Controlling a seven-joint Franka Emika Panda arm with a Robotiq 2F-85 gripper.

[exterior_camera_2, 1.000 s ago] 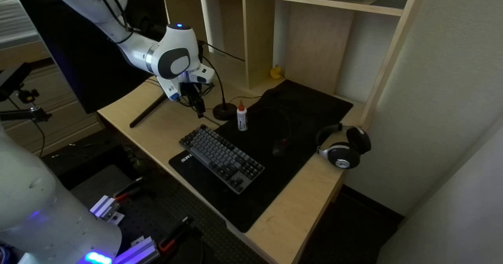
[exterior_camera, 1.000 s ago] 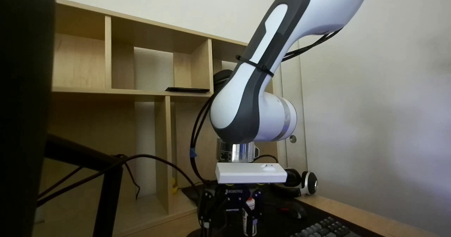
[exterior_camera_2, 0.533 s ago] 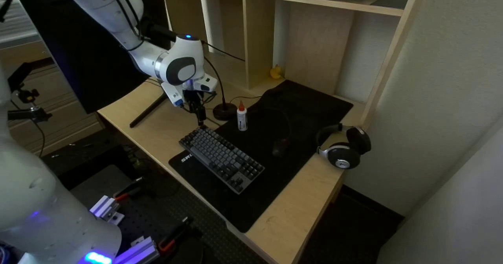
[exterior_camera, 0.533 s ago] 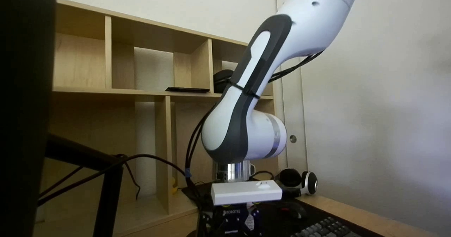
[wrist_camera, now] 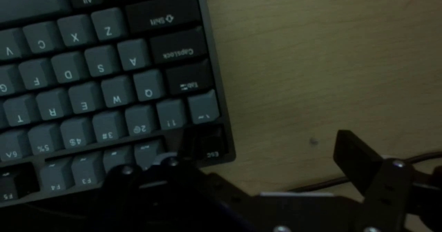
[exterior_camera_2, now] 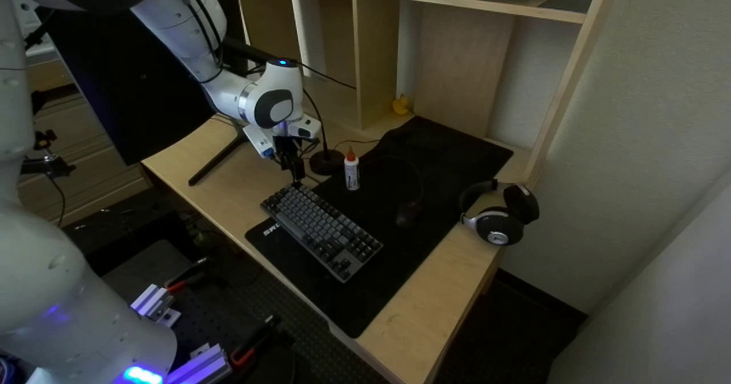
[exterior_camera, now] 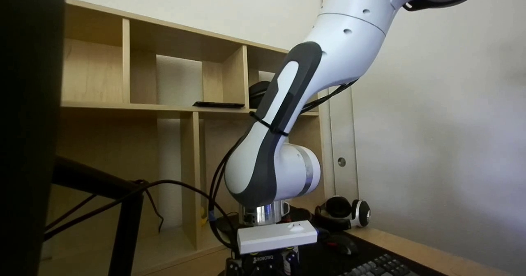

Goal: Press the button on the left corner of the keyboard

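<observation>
The flat black keyboard (exterior_camera_2: 322,230) lies partly on the black desk mat and shows in both exterior views, cut off in one (exterior_camera: 380,266). In the wrist view, the keyboard (wrist_camera: 84,97) appears upside down, with its dark Esc key (wrist_camera: 211,144) at the corner. My gripper (exterior_camera_2: 297,177) points down at the keyboard's far-left corner. In the wrist view, my gripper (wrist_camera: 267,142) is open and empty. One dark finger is at the Esc key and partly covers it; the other is over bare wood. I cannot tell whether the finger touches the key.
A white bottle with a red cap (exterior_camera_2: 352,170) and a microphone base (exterior_camera_2: 326,162) stand close to my gripper. A mouse (exterior_camera_2: 408,214) and headphones (exterior_camera_2: 498,212) lie farther off. A cable (wrist_camera: 321,183) runs below the fingers. A large monitor (exterior_camera_2: 131,87) is beside the arm.
My gripper has come down from above the desk to the keyboard's corner, moving slightly toward the bottle. The keyboard has shifted very slightly in the last half second. The fingers stay apart.
</observation>
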